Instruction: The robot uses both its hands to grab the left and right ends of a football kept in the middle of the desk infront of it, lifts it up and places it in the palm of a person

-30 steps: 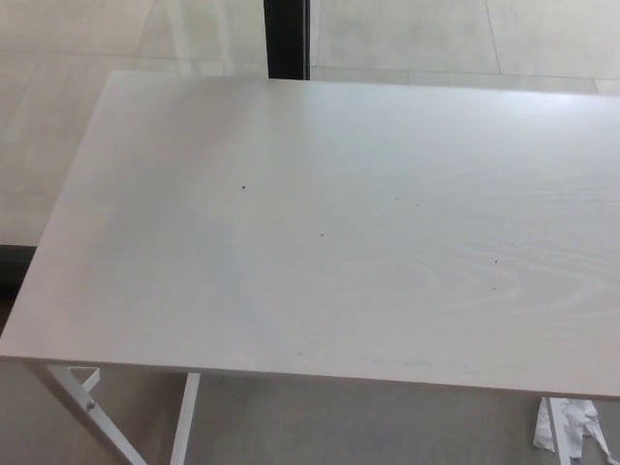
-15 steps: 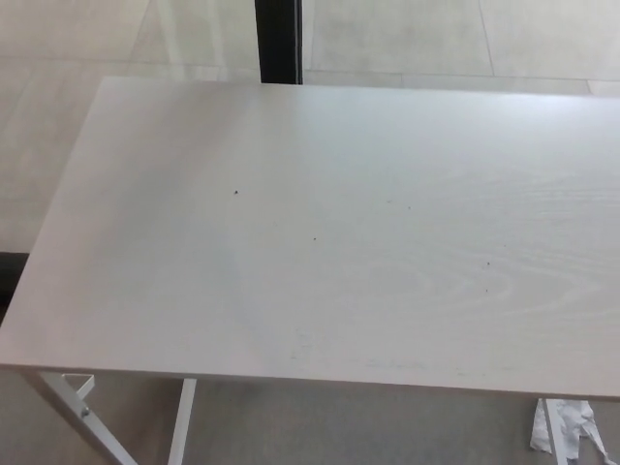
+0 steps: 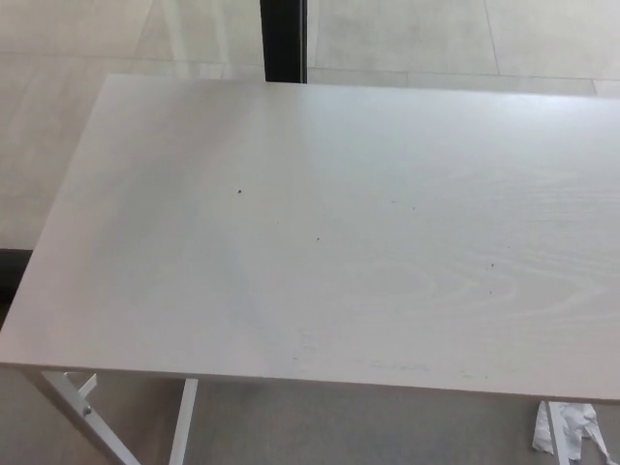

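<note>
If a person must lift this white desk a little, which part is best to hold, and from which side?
Probably the near long edge of the desk, taken from the near side. The top is a thin flat board that overhangs its white legs, so fingers can go under the edge with the thumb on top. Nothing lies on the top that could slide off.
</note>
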